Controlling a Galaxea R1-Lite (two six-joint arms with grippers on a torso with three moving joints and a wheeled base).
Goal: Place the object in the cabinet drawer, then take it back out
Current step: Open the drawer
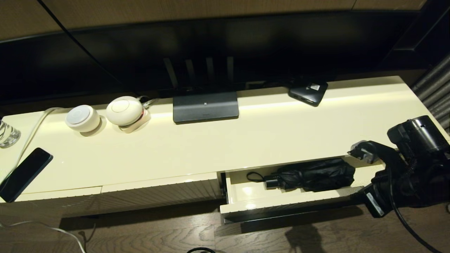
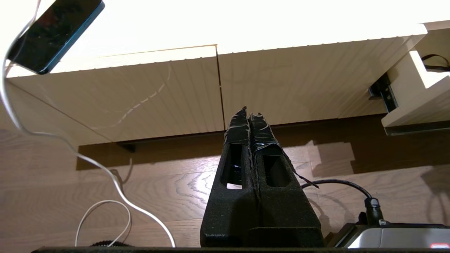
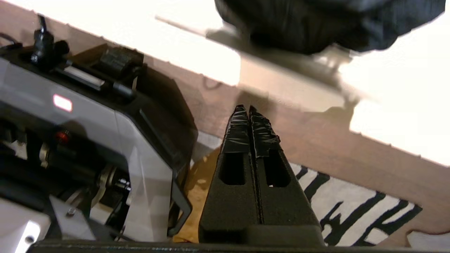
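Note:
The black folding umbrella [image 1: 316,174] lies lengthwise inside the pulled-out cream cabinet drawer [image 1: 281,204]. Its short handle [image 1: 271,182] and strap loop [image 1: 254,175] point toward the drawer's left end. My right arm [image 1: 404,175] reaches in from the right, at the drawer's right front corner. In the right wrist view the right gripper [image 3: 249,109] is shut and empty, over the floor just in front of the drawer, with the umbrella [image 3: 316,24] beyond it. The left gripper [image 2: 249,114] is shut and empty, high over the floor, facing the closed ribbed cabinet fronts [image 2: 281,88].
On the cabinet top are a black phone [image 1: 24,174], two white round devices [image 1: 82,118], a black router [image 1: 205,106], a small black box with a white label [image 1: 308,91] and a glass [image 1: 7,133]. A white cable [image 2: 116,182] trails on the floor. A patterned rug [image 3: 351,211] lies beside the robot base [image 3: 88,140].

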